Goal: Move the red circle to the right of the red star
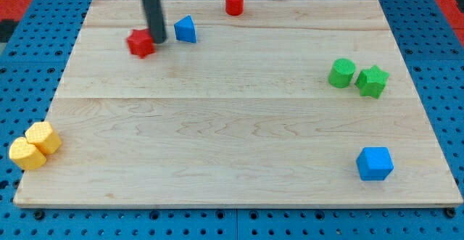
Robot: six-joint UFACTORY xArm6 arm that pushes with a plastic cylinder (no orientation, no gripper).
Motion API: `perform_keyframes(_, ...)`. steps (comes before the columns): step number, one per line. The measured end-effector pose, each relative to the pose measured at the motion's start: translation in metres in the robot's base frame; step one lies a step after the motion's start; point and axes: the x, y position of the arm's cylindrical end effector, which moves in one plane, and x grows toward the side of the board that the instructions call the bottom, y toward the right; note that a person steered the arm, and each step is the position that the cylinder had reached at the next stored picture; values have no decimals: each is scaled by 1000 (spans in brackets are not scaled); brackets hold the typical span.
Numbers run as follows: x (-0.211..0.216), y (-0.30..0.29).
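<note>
The red circle (233, 2) stands near the board's top edge, a little right of the middle. The red star (141, 43) lies at the upper left. The dark rod comes down from the view's top, and my tip (158, 40) rests just right of the red star, touching or nearly touching it, between the star and the blue triangle (185, 30). The red circle is well to the right of and above my tip.
A green circle (341, 73) and a green star (372, 81) sit together at the right. A blue cube (375, 163) lies at the lower right. Two yellow blocks (34, 146) sit at the lower left edge of the wooden board (232, 138).
</note>
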Motion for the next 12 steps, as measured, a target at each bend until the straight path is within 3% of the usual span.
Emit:
perform_keyframes(2,27,-108)
perform_keyframes(3,29,-79)
perform_keyframes(5,30,102)
perform_keyframes(6,3,167)
perform_keyframes(8,-86,220)
perform_keyframes(9,-105,178)
perform_keyframes(10,-102,71)
perform_keyframes(12,-109,101)
